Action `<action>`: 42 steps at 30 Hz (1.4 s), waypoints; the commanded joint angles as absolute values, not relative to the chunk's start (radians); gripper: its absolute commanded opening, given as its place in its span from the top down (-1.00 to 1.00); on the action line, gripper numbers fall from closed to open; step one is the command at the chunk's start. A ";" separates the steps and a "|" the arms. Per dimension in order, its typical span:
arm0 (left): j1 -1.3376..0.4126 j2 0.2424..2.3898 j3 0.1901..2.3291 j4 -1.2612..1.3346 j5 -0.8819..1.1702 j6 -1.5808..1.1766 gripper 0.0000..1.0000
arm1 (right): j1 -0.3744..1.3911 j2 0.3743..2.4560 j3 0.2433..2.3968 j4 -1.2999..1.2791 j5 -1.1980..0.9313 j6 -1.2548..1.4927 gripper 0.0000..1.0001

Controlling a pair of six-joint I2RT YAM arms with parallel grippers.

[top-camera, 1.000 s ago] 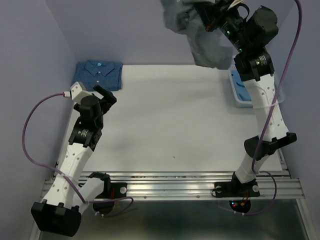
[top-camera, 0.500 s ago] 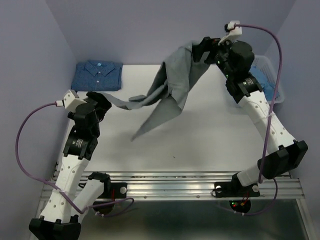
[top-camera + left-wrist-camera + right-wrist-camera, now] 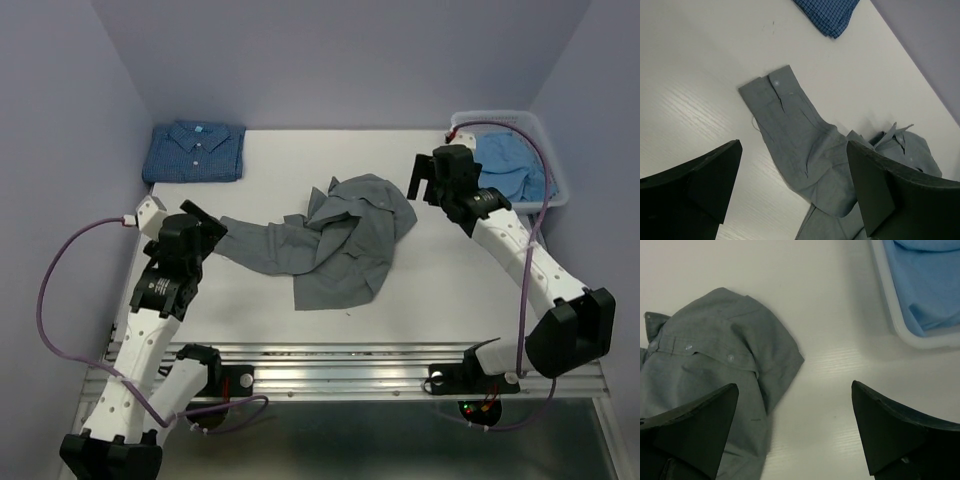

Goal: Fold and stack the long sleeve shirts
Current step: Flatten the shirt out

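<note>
The grey shirt (image 3: pixel 340 245) lies crumpled on the white surface (image 3: pixel 300 165), between the two claws and gripped by neither. Its bunched body and collar sit just to the side of the right claw (image 3: pixel 420 178), close to it but apart. One sleeve (image 3: pixel 250 238) stretches flat the other way, and its buttoned cuff ends just in front of the left claw (image 3: pixel 207 222). The right claw is spread wide with nothing between its fingers; in its wrist view bare surface shows in the gap and the shirt's edge lies off toward one finger. The left claw is likewise spread wide and empty, and in its wrist view the sleeve lies below the gap.

Well beyond the left claw, at the far corner, the dark blue dotted shirt (image 3: pixel 195 150) rests folded flat. Just behind the right claw the pale blue shirt (image 3: pixel 510 165) is heaped inside the white basket (image 3: pixel 553 190).
</note>
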State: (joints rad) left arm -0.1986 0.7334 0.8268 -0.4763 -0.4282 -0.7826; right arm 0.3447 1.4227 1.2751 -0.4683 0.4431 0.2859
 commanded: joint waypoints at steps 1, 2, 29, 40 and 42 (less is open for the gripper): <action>-0.195 0.779 0.755 -0.436 -0.298 -0.795 -0.97 | 0.379 1.327 1.177 -0.544 0.295 0.417 -1.00; -0.195 0.811 0.738 -0.399 -0.234 -0.795 -0.97 | 0.403 1.316 1.143 -0.548 0.263 0.431 -1.00; -0.390 1.443 0.655 -0.117 -0.133 -0.997 -0.97 | 0.742 1.252 0.706 -0.371 0.252 0.644 -1.00; -0.394 1.533 0.765 -0.069 -0.186 -0.968 1.00 | 0.782 1.377 0.713 -0.325 0.301 0.587 -1.00; -0.394 1.488 0.770 -0.061 -0.202 -0.957 1.00 | 0.782 1.411 0.715 -0.302 0.324 0.610 -1.00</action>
